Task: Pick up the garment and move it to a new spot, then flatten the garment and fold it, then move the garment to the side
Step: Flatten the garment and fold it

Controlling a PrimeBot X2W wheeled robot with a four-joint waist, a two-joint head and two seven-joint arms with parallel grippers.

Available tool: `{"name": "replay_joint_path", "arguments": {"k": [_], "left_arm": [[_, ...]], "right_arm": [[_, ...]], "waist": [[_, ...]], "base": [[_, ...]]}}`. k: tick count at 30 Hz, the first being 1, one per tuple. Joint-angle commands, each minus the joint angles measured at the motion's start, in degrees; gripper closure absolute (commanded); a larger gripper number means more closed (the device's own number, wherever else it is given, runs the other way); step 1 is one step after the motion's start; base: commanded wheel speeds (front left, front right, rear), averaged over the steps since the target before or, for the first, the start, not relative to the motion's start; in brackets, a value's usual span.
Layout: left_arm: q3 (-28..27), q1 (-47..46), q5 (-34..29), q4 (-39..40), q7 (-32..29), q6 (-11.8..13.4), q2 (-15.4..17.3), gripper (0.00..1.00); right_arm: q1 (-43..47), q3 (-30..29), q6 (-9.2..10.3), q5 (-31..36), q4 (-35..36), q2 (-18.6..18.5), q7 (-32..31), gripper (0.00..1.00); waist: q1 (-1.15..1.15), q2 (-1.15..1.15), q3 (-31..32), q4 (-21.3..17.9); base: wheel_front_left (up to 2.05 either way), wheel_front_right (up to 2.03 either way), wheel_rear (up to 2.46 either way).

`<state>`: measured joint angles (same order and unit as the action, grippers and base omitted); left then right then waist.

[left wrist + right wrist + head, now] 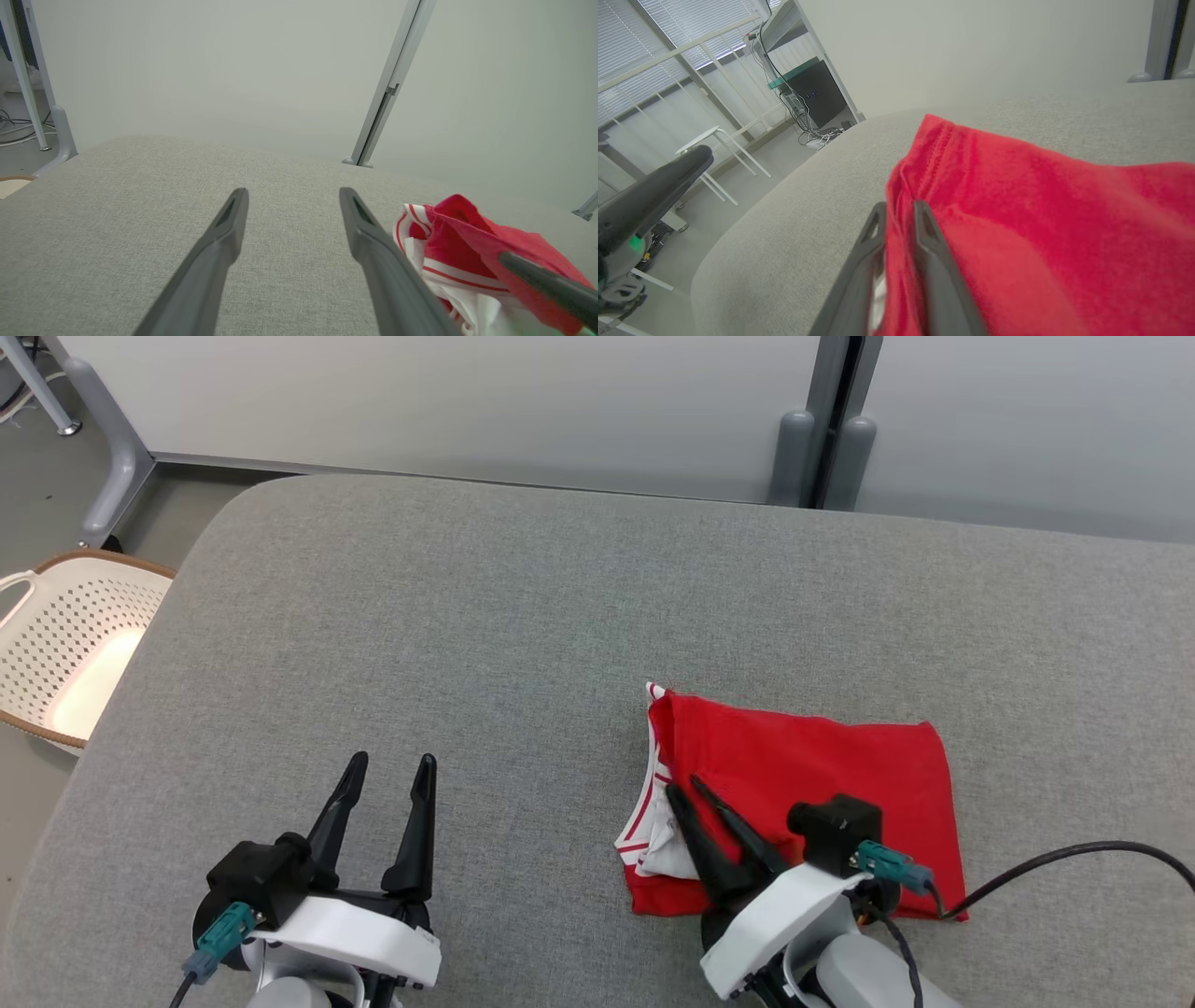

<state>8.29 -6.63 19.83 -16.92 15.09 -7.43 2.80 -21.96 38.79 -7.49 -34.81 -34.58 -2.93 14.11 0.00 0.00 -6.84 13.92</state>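
Observation:
The garment [822,756] lies folded into a red rectangle on the right of the grey padded table [513,616], with white sleeve cloth and striped trim showing at its left edge. My right gripper [683,786] reaches over that left edge. In the right wrist view a ridge of the red garment [1041,210] stands pinched between the nearly closed fingers of the right gripper [899,205]. My left gripper [393,763] rests open at the table's front left, well clear of the cloth. In its own view the left gripper [293,192] holds nothing, and the garment [458,233] lies to its right.
A cream perforated basket [65,644] sits on the floor off the table's left edge. Grey partition panels and their posts [822,439] stand behind the table. A black cable [1074,859] trails from my right wrist across the table's right side.

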Motion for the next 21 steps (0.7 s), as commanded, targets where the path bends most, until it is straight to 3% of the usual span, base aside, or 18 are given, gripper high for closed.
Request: {"name": "replay_joint_path", "arguments": {"k": [1,4,9,17,21], "left_arm": [[-0.3,0.0,0.3,0.0,0.1,-0.1,0.2,0.0],[-0.5,0.0,0.3,0.0,0.1,-0.1,0.2,0.0],[-0.8,-0.3,0.1,-0.3,0.1,-0.1,0.2,0.0],[-2.1,-0.6,-0.7,1.0,0.1,-0.1,0.2,0.0],[-2.2,-0.9,-1.1,2.3,0.1,-0.1,0.2,0.0]], "right_arm": [[-0.3,2.1,0.01,-2.4,0.9,0.0,0.4,0.0],[-0.9,5.1,0.01,-4.5,2.2,0.0,0.3,0.0],[-3.8,7.2,0.01,0.4,1.5,-0.1,0.8,0.0],[-6.6,-7.4,0.01,12.4,0.7,-0.1,1.1,0.0],[-4.8,-14.1,0.01,20.6,3.6,-2.3,1.1,0.0]], "waist": [[0.0,0.0,-0.1,-0.1],[0.0,0.0,-0.3,-0.3],[0.0,0.0,-0.3,-1.7],[0.0,0.0,0.8,-5.0],[0.0,0.0,1.1,-6.4]], "base": [[0.0,0.0,0.0],[0.0,0.0,0.0],[0.0,0.0,0.0],[0.0,0.0,0.0],[0.0,0.0,0.0]]}}
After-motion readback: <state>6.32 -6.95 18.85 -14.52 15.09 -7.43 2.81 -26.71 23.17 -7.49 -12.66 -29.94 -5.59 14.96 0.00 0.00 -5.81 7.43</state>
